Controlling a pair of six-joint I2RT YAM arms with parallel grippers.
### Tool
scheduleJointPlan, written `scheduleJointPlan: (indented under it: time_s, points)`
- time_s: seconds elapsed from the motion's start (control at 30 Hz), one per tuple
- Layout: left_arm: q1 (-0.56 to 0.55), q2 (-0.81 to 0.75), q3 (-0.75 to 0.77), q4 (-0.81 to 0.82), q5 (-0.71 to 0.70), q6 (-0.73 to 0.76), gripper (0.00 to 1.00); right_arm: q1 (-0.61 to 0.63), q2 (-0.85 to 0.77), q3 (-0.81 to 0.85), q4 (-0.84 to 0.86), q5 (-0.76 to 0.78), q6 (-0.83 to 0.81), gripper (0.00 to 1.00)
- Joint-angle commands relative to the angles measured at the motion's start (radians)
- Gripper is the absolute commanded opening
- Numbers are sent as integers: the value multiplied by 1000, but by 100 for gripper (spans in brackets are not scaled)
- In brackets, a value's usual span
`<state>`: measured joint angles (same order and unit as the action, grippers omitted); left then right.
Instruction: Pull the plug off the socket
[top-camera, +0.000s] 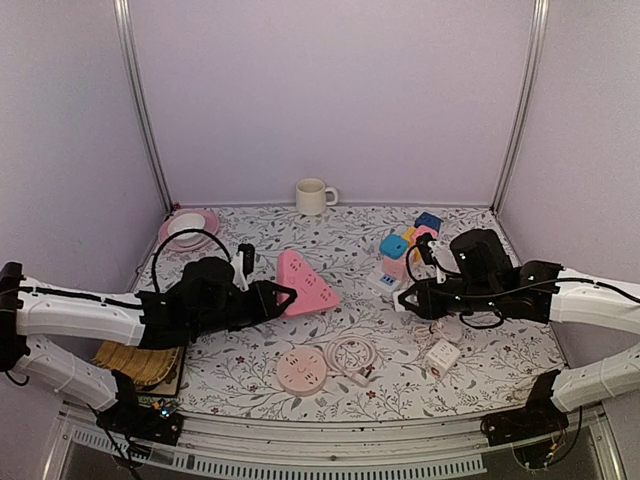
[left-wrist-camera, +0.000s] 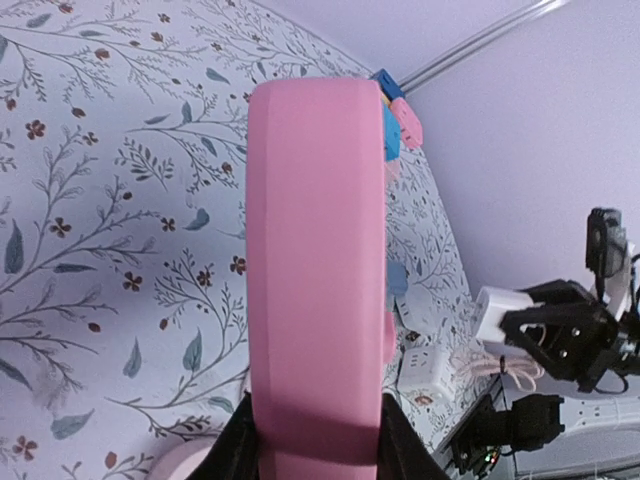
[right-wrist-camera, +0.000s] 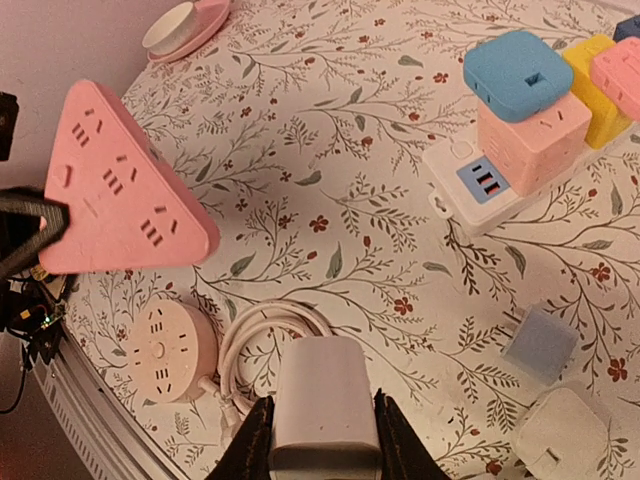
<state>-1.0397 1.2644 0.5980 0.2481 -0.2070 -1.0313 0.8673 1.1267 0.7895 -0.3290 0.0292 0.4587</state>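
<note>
Top external view: left gripper (top-camera: 283, 296) clamps the pink triangular socket (top-camera: 308, 284) to brace it; right gripper (top-camera: 410, 297), toward the table's (top-camera: 330, 240) right edge, grips the white plug (right-wrist-camera: 322, 395) well apart, evidently free.

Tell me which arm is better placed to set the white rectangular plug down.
Right. Its jaws are shut on the white rectangular plug, held apart from the pink triangular socket block that the left jaws clamp at one corner.

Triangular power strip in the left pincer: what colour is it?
Pink. The triangular plastic power strip shows best in the right wrist view.
</note>
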Motion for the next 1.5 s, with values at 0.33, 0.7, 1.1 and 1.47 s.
scheduleJointPlan:
  time_s: [0.33, 0.7, 1.1, 1.47]
  points:
    - [378, 125, 6, 78, 376, 122, 0, -25, 222, -167, 278, -233, 95, 9]
    - [527, 296, 49, 173, 587, 154, 0, -56, 373, -186, 370, -283, 128, 27]
    - [600, 395, 88, 180, 624, 185, 25, -132, 367, -121, 271, -229, 90, 82]
    - [607, 377, 111, 95, 551, 241, 81, -227, 312, -8, 187, -100, 57, 99]
